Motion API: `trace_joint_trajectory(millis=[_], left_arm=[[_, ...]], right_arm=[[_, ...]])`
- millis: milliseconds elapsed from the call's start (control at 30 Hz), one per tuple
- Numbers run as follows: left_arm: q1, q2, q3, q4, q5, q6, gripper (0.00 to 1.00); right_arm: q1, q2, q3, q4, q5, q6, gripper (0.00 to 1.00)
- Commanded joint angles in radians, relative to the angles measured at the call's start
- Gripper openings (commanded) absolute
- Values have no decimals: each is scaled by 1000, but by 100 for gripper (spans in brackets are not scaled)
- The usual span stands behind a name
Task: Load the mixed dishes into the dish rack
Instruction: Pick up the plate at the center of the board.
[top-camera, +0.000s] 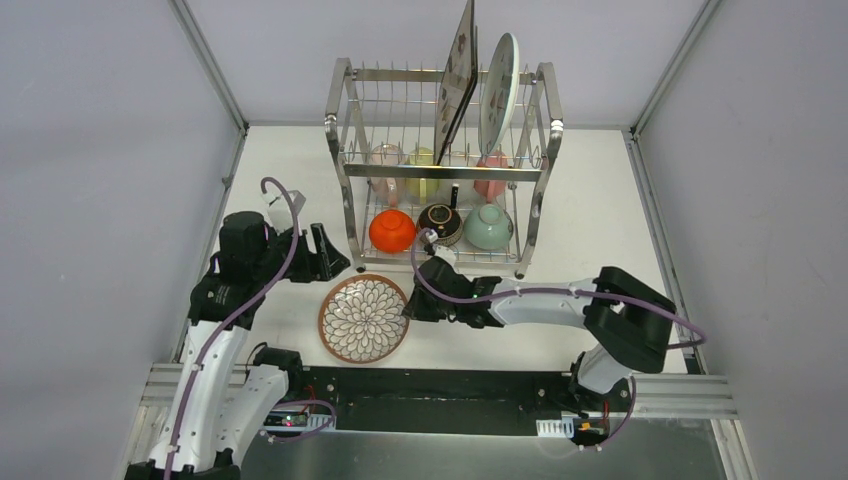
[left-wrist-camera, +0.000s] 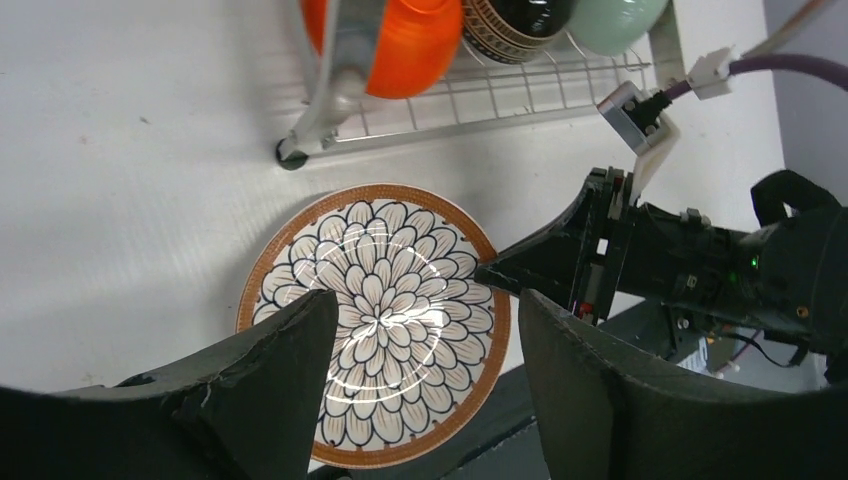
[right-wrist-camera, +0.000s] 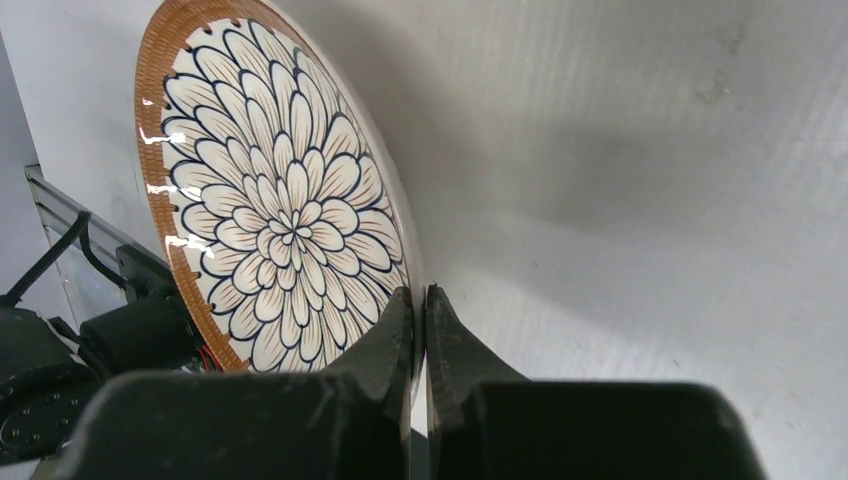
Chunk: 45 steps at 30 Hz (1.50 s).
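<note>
- Pincer status, right arm: my right pincer is pinching the rim of the brown-rimmed petal-pattern plate. One finger sits on the patterned face and the other on the underside.
- From the top view, this hold is at the plate's right edge.
- I cannot tell whether the plate lies fully flat on the table or is tipped at the held edge.
- My left pincer is spread wide and holds nothing. It hangs over the plate's left side without touching it.
- The plate is near the table's front edge, just in front of the dish rack and not in it.
- Rack, lower tier, left to right: orange bowl, brown bowl, mint bowl.
- Rack, middle level: pastel cups in a row behind the crossbar.
- Rack, top slots: square floral plate and white plate, both standing on edge, side by side.
</note>
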Motion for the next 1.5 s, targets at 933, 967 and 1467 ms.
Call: trace_joint_trajectory(millis=[933,967,1467], left_arm=[[-569,1,-33,5,-193,-120,66],[-621,33,-33,10,-233,-125,67],[-1233,212,-78,342,-669,63,68]], right_arm=[[17,-585,-137,-342,24,164,0],[17,-585,-136,-348,26,166,0],[16,-683,-220,-257,10,339,0]])
